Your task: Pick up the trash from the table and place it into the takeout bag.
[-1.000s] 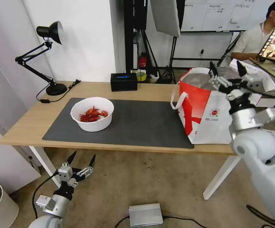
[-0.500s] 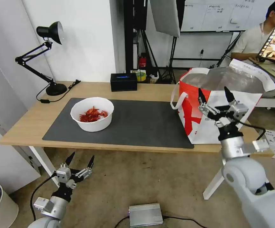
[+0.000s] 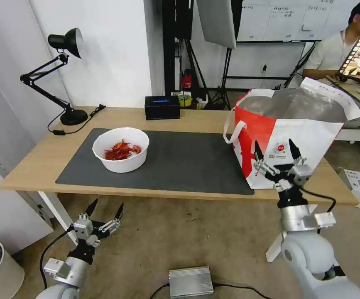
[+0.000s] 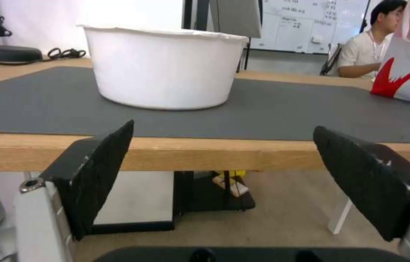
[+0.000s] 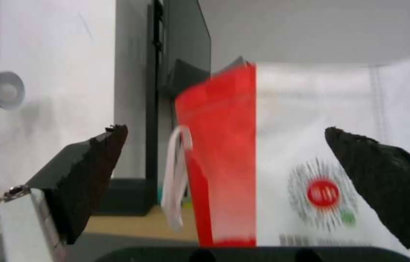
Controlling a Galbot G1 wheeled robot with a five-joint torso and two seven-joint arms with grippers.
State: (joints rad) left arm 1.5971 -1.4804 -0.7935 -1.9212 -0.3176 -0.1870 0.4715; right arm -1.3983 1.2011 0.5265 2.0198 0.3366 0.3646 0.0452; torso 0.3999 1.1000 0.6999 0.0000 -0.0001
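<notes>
The right gripper (image 3: 275, 150), fingers spread wide and empty, hangs before the takeout bag (image 3: 308, 124) at the desk (image 3: 34, 162) edge, while the left gripper (image 3: 105, 207), also wide, waits below the white bowl of red shells (image 3: 121, 149).

Hidden, cropped or smeared — what cannot be read

The takeout bag (image 3: 296, 137) shows silver lining at its mouth, but its contents are out of sight, and the right wrist view renders its logo and print blurred beyond reading. The white bowl (image 4: 164, 67) hides its contents from the left wrist view — wall and rim alone. The right gripper (image 3: 276, 154) covers part of the bag's front.
</notes>
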